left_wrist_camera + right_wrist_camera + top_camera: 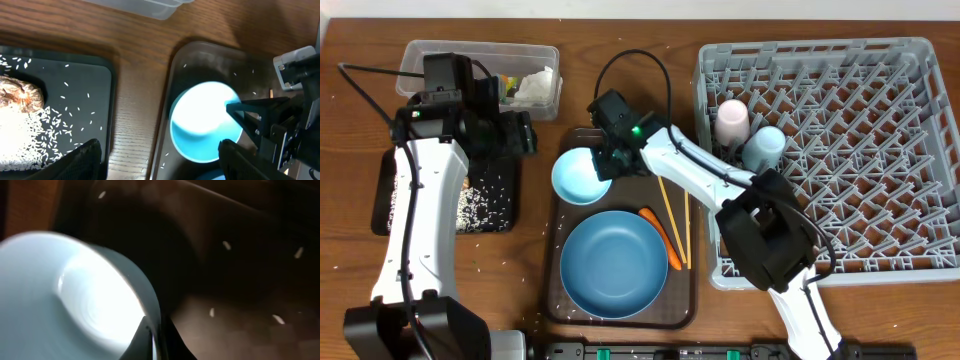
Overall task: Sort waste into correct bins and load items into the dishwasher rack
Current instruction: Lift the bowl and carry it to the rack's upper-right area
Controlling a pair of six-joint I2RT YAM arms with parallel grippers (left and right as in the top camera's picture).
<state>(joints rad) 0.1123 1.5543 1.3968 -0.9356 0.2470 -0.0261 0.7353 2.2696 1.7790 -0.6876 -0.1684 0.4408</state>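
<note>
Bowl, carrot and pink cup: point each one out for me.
Bowl (pixel 576 177): overhead view, on its inner bottom.
Carrot (pixel 661 238): overhead view, midway along its length.
Pink cup (pixel 732 118): overhead view, on its top.

White arms (pixel 420 205), black fingers (pixel 85 159), cables (pixel 633 53)

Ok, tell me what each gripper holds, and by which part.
The right gripper is shut on the small light-blue bowl, pinching its rim with one finger inside and one outside. The left gripper is open and holds nothing.
</note>
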